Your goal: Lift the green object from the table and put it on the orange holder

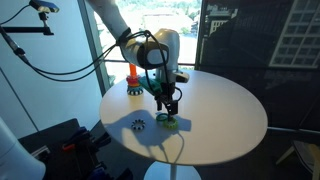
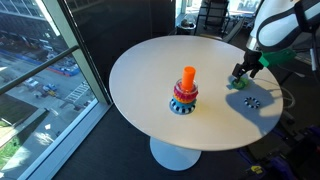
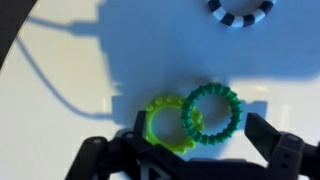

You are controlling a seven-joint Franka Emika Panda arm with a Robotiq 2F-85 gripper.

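Note:
The green object (image 3: pixel 212 114), a small dark green ring, lies flat on the white table (image 3: pixel 60 110) and overlaps a lighter yellow-green ring (image 3: pixel 165 123). In the wrist view my gripper (image 3: pixel 198 140) is open, its two dark fingers on either side of both rings, just above the table. In both exterior views the gripper (image 1: pixel 167 113) (image 2: pixel 240 79) hangs low over the rings (image 1: pixel 170 124). The orange holder (image 1: pixel 133 78) (image 2: pixel 187 84) stands upright with coloured rings around its foot, a short way from the gripper.
A black-and-white striped ring (image 3: pixel 240 12) (image 1: pixel 138 125) (image 2: pixel 252 102) lies on the table near the gripper. The round white table (image 2: pixel 140 70) stands beside a large window; black equipment sits on the floor near its edge (image 1: pixel 70 140).

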